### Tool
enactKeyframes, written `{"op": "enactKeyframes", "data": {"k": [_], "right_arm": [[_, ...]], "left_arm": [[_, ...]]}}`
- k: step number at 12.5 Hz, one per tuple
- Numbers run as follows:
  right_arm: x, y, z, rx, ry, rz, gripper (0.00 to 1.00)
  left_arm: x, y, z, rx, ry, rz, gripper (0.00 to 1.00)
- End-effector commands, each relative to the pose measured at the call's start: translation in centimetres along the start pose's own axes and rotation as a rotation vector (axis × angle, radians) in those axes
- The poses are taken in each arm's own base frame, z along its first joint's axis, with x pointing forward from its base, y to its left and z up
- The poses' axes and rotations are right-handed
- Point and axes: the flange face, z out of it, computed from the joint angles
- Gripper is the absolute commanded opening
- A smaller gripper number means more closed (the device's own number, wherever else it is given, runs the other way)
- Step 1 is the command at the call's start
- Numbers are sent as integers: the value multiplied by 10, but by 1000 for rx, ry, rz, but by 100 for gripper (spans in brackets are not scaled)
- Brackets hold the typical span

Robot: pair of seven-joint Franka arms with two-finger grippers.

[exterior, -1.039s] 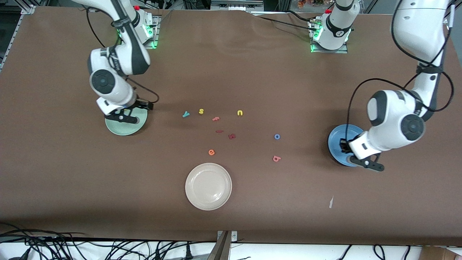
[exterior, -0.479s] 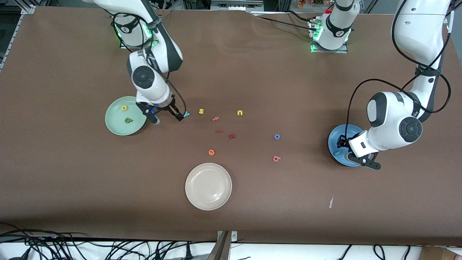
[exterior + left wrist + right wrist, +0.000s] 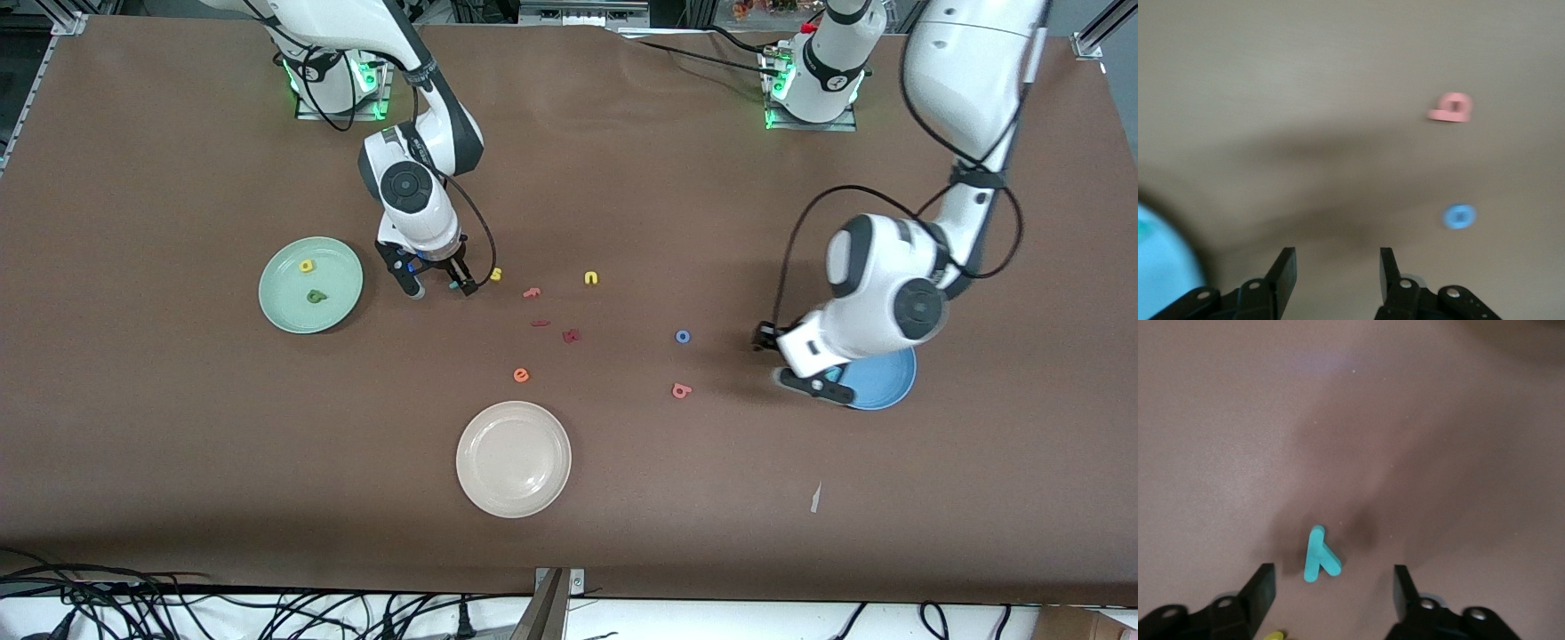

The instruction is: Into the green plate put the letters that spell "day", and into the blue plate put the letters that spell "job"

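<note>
Where arm overlaps, blue plate (image 3: 885, 384) half-hidden

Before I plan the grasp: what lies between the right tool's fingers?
The cyan "y" lies flat on the bare table between the open right tool's fingers, untouched; the right wrist view shows it.

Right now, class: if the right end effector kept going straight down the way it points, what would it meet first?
Most likely the cyan "y", which lies on the table between the open fingers of the right end effector. How much height is left is hard to judge.
</note>
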Motion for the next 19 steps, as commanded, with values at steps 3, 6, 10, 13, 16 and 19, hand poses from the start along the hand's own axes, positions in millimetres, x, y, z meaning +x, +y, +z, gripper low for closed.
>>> {"op": "enactKeyframes", "data": {"k": [3, 6, 10, 13, 16, 19], "right_arm": [[-4, -4, 10, 19, 6, 12, 58], [-4, -4, 13, 25, 10, 10, 39], [-4, -8, -2, 40, 13, -58, 3], [35, -7, -43, -30, 3, -147, 3], [99, 19, -81, -100, -27, -332, 4], [143, 56, -80, -124, -65, -448, 5]], "left_arm": [[-26, 99, 32, 40, 23, -104, 61], [-39, 106, 54, 72, 76, -64, 61], [-37, 98, 78, 91, 129, -67, 61], [-36, 96, 88, 95, 129, -69, 61], [-35, 93, 91, 100, 127, -72, 61], [-32, 97, 99, 103, 122, -69, 58]]}}
